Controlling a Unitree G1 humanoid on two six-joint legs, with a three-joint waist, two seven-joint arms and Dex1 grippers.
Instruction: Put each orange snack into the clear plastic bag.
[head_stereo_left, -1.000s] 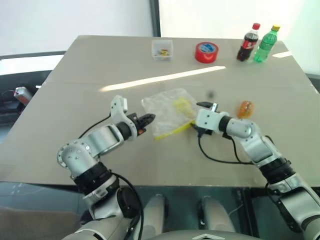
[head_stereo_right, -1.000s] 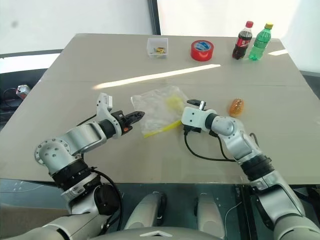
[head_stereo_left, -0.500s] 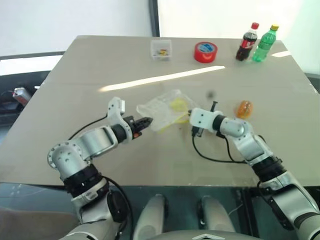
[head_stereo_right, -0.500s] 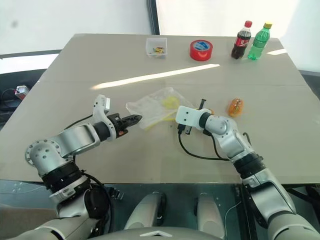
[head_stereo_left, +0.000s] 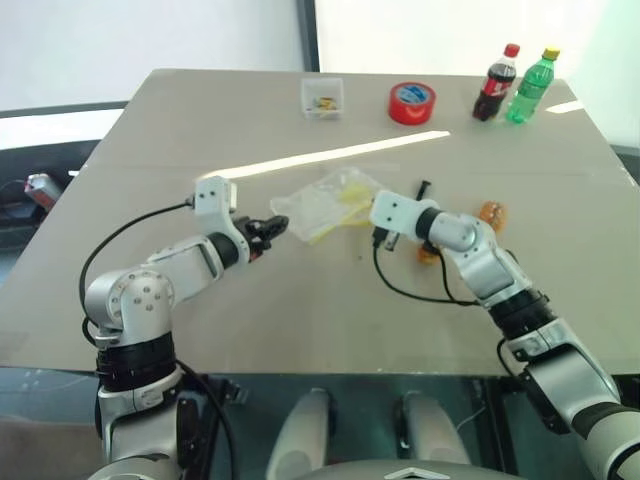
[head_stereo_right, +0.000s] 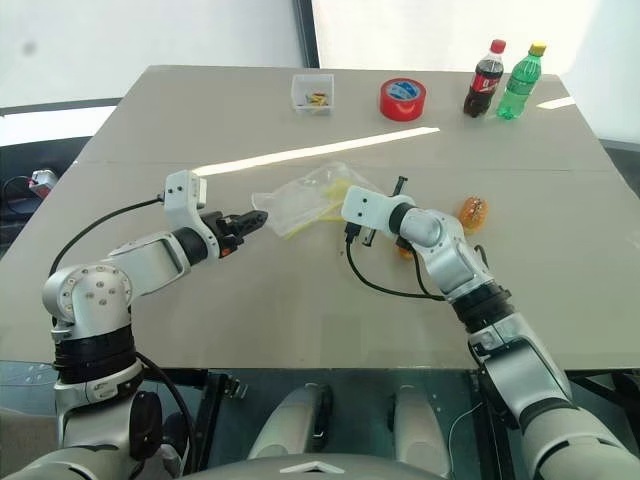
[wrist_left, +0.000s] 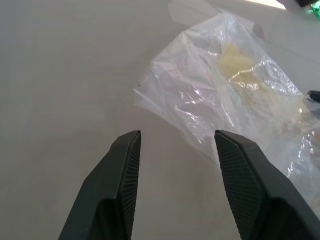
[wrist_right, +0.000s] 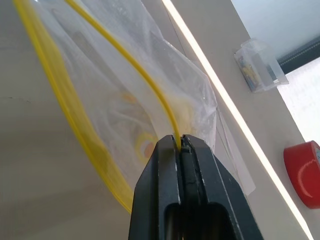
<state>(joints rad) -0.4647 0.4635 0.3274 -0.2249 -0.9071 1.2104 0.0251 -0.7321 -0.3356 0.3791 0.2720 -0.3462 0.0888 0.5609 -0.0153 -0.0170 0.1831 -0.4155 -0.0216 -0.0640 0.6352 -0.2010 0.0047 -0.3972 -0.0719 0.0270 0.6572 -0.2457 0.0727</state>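
The clear plastic bag (head_stereo_left: 325, 202) lies on the table (head_stereo_left: 150, 160) between both grippers, just ahead of the left gripper (wrist_left: 176, 142) (fingers apart, bag untouched). The right gripper (wrist_right: 180, 142) pinches its edge. One orange snack (head_stereo_right: 473, 213) lies right of the right arm.

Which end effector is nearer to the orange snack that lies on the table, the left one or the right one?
Right. The right end effector, pinching the clear plastic bag, is nearer the orange snack. The left end effector, open, is on the bag's far side.
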